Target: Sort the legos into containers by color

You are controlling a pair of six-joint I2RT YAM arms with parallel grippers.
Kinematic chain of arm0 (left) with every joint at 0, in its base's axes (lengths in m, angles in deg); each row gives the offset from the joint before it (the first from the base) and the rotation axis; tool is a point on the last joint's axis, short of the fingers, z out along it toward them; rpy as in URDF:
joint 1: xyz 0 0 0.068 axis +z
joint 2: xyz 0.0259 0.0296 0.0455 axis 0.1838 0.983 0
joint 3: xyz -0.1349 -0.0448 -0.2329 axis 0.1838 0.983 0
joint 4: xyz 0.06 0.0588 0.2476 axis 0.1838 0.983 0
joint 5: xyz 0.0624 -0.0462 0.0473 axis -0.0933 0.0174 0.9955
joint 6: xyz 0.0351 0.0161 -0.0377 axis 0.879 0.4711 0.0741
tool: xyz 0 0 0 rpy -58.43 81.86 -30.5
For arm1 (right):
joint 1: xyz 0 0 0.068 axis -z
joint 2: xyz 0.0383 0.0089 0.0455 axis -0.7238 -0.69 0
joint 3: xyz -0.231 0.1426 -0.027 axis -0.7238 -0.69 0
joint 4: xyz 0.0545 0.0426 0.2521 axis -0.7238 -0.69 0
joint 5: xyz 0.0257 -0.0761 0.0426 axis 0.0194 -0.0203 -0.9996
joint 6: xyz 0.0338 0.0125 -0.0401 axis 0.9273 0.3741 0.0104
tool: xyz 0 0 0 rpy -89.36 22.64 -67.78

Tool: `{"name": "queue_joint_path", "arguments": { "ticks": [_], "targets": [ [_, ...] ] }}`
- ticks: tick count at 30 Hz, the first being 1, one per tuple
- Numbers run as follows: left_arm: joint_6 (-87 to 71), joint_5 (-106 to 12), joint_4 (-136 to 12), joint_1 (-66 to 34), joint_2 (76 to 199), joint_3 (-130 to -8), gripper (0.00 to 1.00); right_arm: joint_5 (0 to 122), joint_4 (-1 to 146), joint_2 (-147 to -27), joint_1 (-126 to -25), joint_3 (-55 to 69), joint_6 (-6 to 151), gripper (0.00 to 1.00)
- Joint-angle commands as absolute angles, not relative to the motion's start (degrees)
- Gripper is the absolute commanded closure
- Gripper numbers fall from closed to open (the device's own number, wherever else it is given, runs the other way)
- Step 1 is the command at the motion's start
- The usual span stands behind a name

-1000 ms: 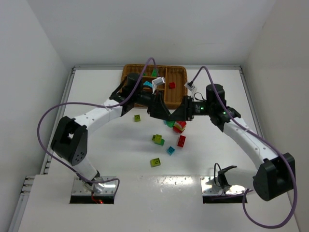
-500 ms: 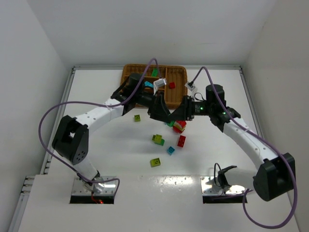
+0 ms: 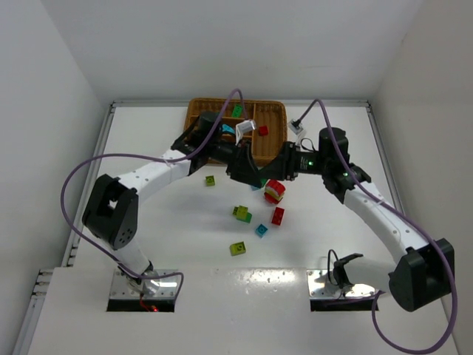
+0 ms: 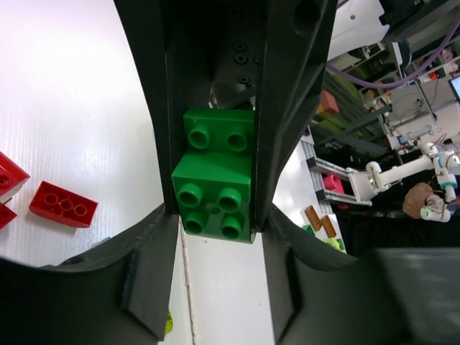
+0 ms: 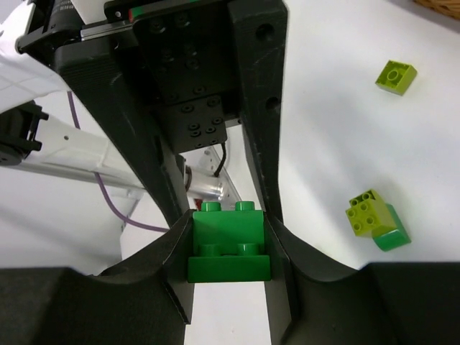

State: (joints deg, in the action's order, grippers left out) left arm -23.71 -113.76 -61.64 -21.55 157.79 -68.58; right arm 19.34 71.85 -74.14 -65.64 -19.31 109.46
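A green clump of two stacked legos sits between both grippers, which meet tip to tip above the table's middle. My left gripper is shut on its lower end. My right gripper is shut on the same green clump. In the top view the left gripper and the right gripper hide the clump. The wicker tray stands at the back, with a green brick, a red brick and a cyan brick in its sections.
Loose on the table lie a red and yellow clump, a red brick, a cyan brick, a yellow-green and green clump and yellow-green bricks. White walls close in three sides.
My right gripper has moved a little up and right, off the red and yellow clump, which now shows whole. The left gripper has closed in slightly toward it.
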Motion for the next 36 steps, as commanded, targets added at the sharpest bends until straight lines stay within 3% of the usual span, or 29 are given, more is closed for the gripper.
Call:
{"name": "queue_joint_path", "arguments": {
  "ticks": [1,9,11,13,15,17,24,32,36],
  "targets": [
    [-22.83,-117.66,-62.34,-20.88,157.78,-71.19,0.56,21.05,75.37,-73.64,-65.18,-17.67,108.58,0.77],
    [-23.36,-117.67,-61.29,-19.73,158.31,-72.24,0.89,24.73,75.38,-71.88,-65.18,-18.73,108.58,0.76],
    [-23.36,-117.67,-61.28,-19.21,158.83,-72.24,1.00,25.35,73.88,-71.88,-65.18,-18.12,108.58,0.65],
    [-23.36,-117.67,-60.68,-19.20,158.83,-72.95,1.00,26.58,73.36,-71.88,-65.18,-18.11,109.19,0.37],
    [-23.36,-117.14,-60.67,-18.59,158.83,-72.95,1.00,27.81,72.21,-71.88,-65.18,-17.41,109.20,0.17],
    [-23.36,-117.14,-60.67,-17.97,158.83,-72.95,1.00,27.81,72.21,-71.35,-65.18,-16.79,109.20,0.12],
    [-23.36,-117.14,-60.67,-17.36,158.83,-73.47,1.00,27.02,73.08,-70.30,-65.18,-17.32,110.42,0.12],
    [-23.36,-117.14,-60.67,-16.83,158.83,-73.47,1.00,27.55,77.30,-70.82,-65.18,-19.87,112.18,0.20],
    [-23.36,-117.14,-60.67,-16.83,158.83,-73.47,1.00,27.02,80.47,-71.97,-65.18,-20.39,114.37,0.43]
  ]
}}
